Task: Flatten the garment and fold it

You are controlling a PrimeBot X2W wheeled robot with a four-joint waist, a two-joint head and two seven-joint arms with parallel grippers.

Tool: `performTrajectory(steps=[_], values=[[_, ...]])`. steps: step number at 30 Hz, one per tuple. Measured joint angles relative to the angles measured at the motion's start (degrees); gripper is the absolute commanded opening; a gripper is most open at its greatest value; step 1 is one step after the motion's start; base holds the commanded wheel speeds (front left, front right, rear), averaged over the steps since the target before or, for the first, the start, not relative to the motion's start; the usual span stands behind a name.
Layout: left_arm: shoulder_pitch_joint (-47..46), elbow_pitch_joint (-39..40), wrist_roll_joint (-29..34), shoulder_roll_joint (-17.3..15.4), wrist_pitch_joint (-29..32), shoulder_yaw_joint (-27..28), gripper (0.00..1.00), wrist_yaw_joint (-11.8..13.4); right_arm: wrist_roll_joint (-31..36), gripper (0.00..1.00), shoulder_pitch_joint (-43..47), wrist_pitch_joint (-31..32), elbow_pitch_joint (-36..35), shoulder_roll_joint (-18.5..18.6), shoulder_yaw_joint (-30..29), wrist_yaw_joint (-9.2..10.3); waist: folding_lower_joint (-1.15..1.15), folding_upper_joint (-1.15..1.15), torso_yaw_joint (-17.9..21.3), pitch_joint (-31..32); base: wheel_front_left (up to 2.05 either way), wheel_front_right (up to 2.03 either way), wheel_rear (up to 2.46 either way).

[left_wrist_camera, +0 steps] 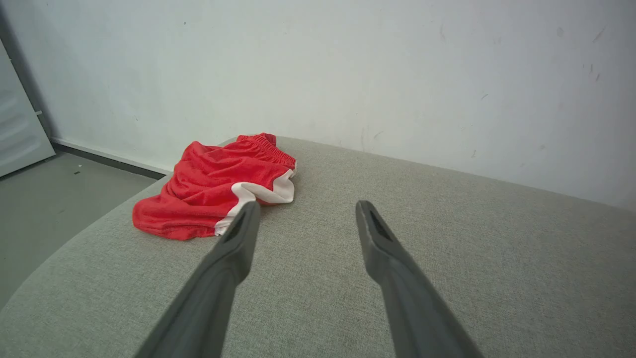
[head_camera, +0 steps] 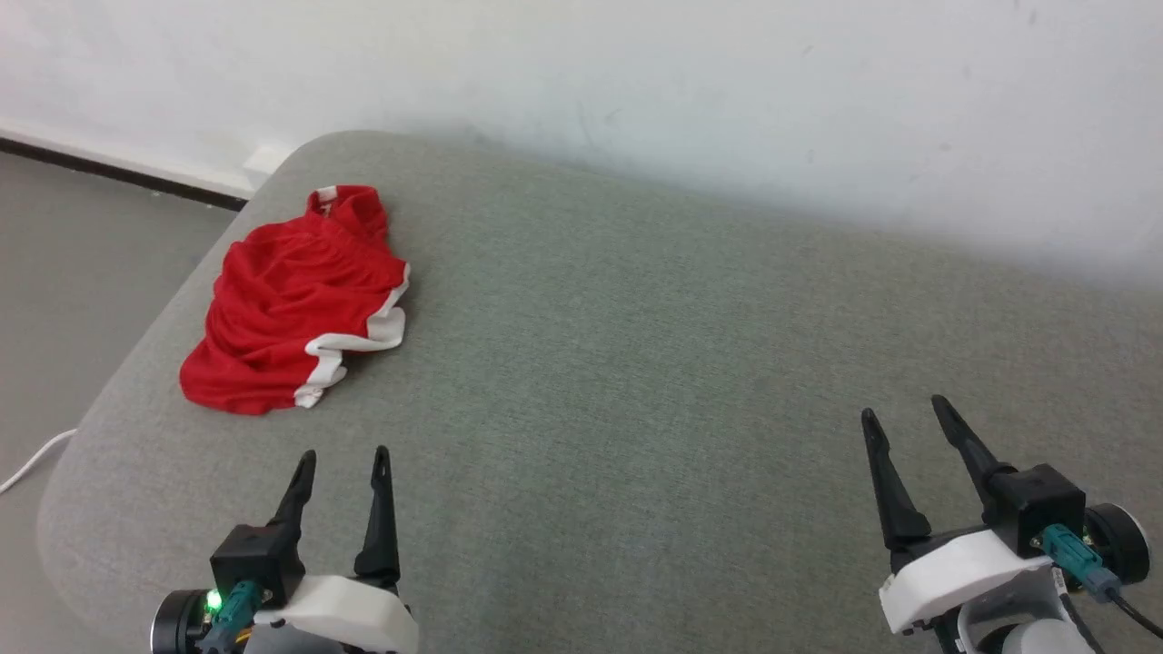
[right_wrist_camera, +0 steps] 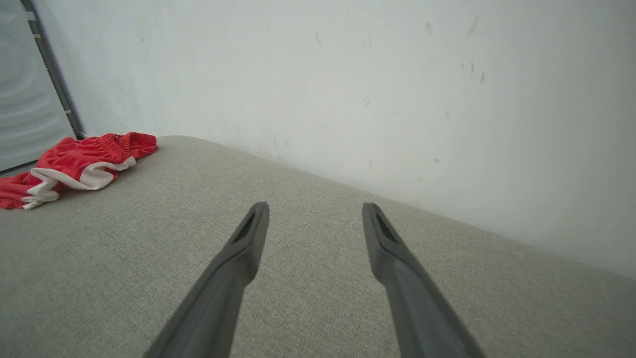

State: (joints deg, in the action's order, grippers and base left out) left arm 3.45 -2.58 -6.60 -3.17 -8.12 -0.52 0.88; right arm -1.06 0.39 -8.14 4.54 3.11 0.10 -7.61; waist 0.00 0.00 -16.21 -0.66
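Creases hide much of the garment (head_camera: pixel 291 309): it's crumpled & folded over itself, so one leg can't be told from the other, and the underside is out of sight. Only a short bit of gathered waistband shows, at the far end. In right wrist view the pile is cut off by the pic's left edge. In left wrist view one finger tip overlaps the white trim, but head view shows them apart, w/ bare cushion between. Both arms are cut off at the bottom edge of head view.

The garment lies on the far left corner of the grey cushion (head_camera: pixel 636 363), close to its rounded edge, w/ the floor (head_camera: pixel 73 254) beyond. Its long axis runs from the waistband end, nearest the wall (head_camera: pixel 727 91), diagonally to the near left. White hem trim curls along the side facing the cushion's middle.

The left gripper (head_camera: pixel 345 452) hovers near the garment's near end, fingers spread, nothing between them. The right gripper (head_camera: pixel 904 407) is well apart, over the right side of the cushion, likewise spread & empty. A white cable (head_camera: pixel 32 459) lies on the floor at left.
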Motion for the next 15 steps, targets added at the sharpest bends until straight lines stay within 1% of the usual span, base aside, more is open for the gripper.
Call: performTrajectory(steps=[8, 15], values=[[0.1, -0.2, -1.2, 0.0, -1.0, -0.2, 1.0, 0.1, 0.1, 1.0, 0.0, -1.0, 0.7, 0.0, 0.6, 0.0, 0.0, 0.0, -3.6, -0.2, 0.0, 0.0, 0.0], [0.4, -0.5, -2.8, 0.0, -1.7, -0.8, 1.0, 0.7, 0.2, 1.0, -0.1, -1.7, 1.6, 0.0, 2.1, 0.0, 0.0, 0.0, -6.7, -0.8, 0.0, 0.0, 0.0]])
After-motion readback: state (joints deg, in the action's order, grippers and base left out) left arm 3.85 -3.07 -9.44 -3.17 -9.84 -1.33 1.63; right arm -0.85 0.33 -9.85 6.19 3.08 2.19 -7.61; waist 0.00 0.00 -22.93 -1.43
